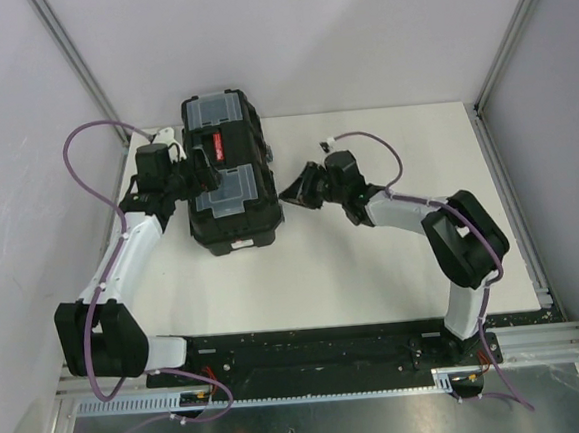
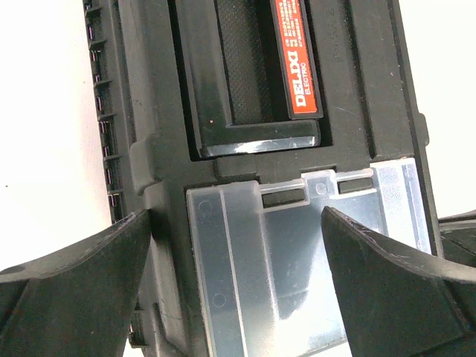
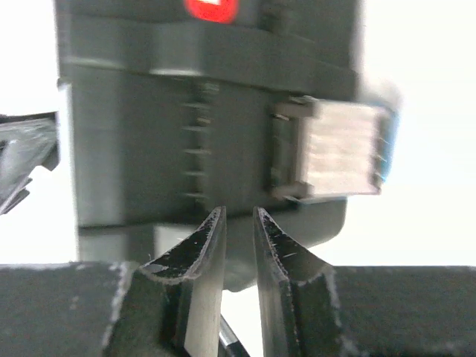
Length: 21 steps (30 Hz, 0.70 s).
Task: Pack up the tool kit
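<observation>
The tool kit point(image 1: 229, 181) is a black toolbox with its lid down, standing left of centre on the white table. Its top has two clear compartments point(image 1: 211, 108) and a handle with a red label point(image 2: 301, 59). My left gripper point(image 1: 198, 174) hangs open over the lid. In the left wrist view the left gripper point(image 2: 236, 216) has one finger at the box's left edge and the other over the near clear compartment point(image 2: 282, 253). My right gripper point(image 1: 290, 191) sits just off the box's right side. Seen from the wrist, the right gripper point(image 3: 238, 210) has its jaws a narrow gap apart with nothing between, pointing at the box wall point(image 3: 149, 134) beside a pale latch point(image 3: 338, 149).
White walls and metal frame posts point(image 1: 77, 63) enclose the table on three sides. The black base rail point(image 1: 310, 350) runs along the near edge. Purple cables point(image 1: 83, 142) loop off both arms.
</observation>
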Tool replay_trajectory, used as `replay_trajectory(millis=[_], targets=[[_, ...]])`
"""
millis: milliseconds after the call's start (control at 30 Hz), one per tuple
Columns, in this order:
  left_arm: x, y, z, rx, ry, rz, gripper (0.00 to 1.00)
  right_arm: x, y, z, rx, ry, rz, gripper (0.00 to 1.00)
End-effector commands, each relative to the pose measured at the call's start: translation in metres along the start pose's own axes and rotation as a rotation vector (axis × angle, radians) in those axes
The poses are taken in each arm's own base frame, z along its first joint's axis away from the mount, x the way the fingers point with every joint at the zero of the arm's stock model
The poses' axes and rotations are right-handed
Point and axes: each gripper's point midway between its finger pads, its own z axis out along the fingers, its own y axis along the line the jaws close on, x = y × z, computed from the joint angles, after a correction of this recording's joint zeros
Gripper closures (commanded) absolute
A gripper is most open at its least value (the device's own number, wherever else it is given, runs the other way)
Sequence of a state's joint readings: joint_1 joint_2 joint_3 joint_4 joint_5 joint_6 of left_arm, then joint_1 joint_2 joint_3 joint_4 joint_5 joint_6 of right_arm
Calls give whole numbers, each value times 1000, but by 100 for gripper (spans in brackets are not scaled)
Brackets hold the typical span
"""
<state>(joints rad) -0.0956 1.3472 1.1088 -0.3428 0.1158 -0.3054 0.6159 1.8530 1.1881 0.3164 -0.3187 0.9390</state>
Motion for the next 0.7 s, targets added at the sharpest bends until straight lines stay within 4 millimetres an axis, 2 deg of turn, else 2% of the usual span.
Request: replay_trajectory(millis=[0, 67, 167, 333, 433, 667], targets=[[60, 3, 10, -2, 215, 77, 5, -10, -39, -16, 99, -87, 195, 76], [57, 2, 9, -3, 206, 71, 5, 5, -55, -16, 125, -54, 263, 79], [52, 2, 7, -12, 189, 59, 5, 32, -66, -16, 115, -13, 358, 82], [47, 0, 5, -10, 175, 42, 5, 63, -58, -1, 50, 49, 462, 83], [47, 0, 4, -10, 172, 40, 5, 71, -62, 10, 38, 38, 517, 81], [50, 1, 1, -16, 171, 38, 5, 60, -73, 28, 6, -60, 603, 70]])
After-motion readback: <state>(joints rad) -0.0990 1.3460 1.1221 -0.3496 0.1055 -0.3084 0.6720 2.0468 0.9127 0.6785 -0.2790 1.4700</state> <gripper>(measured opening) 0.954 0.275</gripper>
